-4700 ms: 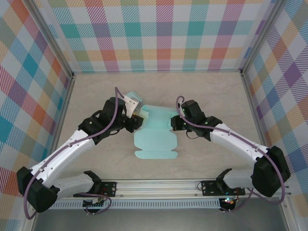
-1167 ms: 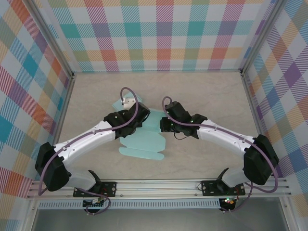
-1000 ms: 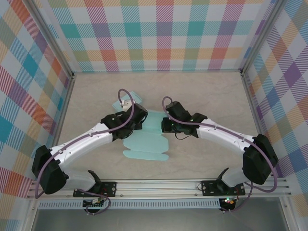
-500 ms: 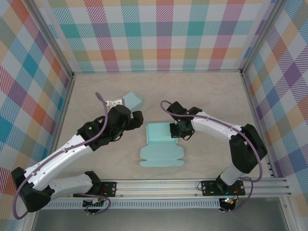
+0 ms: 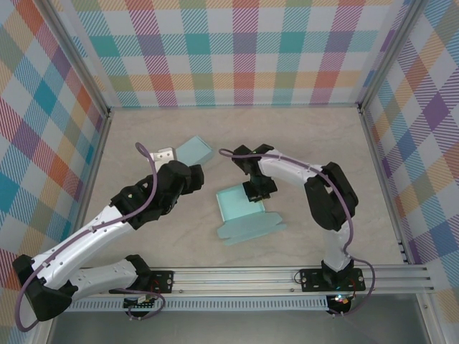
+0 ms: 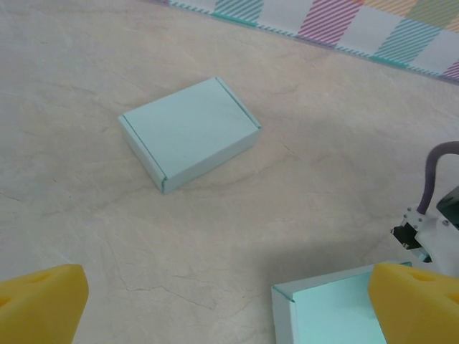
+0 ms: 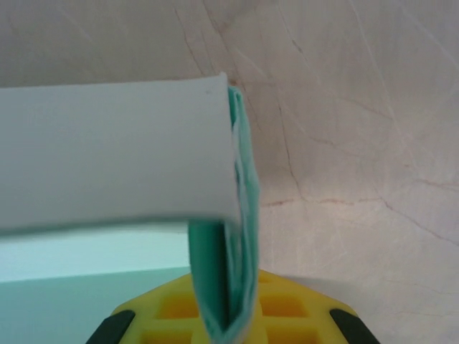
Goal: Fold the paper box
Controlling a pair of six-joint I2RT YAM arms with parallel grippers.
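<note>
The paper box point(image 5: 242, 215) lay partly folded on the table point(image 5: 323, 143), with its flat flaps spread toward the near side. The right gripper point(image 5: 256, 192) was at the far right corner of the paper box. Seen from the right wrist, its yellow pads point(image 7: 287, 315) were squeezed tight on a thin green wall of the paper box point(image 7: 244, 236), and a pale flap stood up just above them.

The left gripper point(image 5: 195, 176) hung off to the left of the paper box, near it but not touching. Its two yellow fingertips point(image 6: 39, 301) were spread as wide as they go, with nothing between them. From the left wrist, one corner of the paper box point(image 6: 326, 312) peeked in beside the right fingertip.

A small closed box point(image 5: 193, 150) of the same green sat farther away, behind and to the left of the paper box. It lay flat on the table, well apart from both grippers.
</note>
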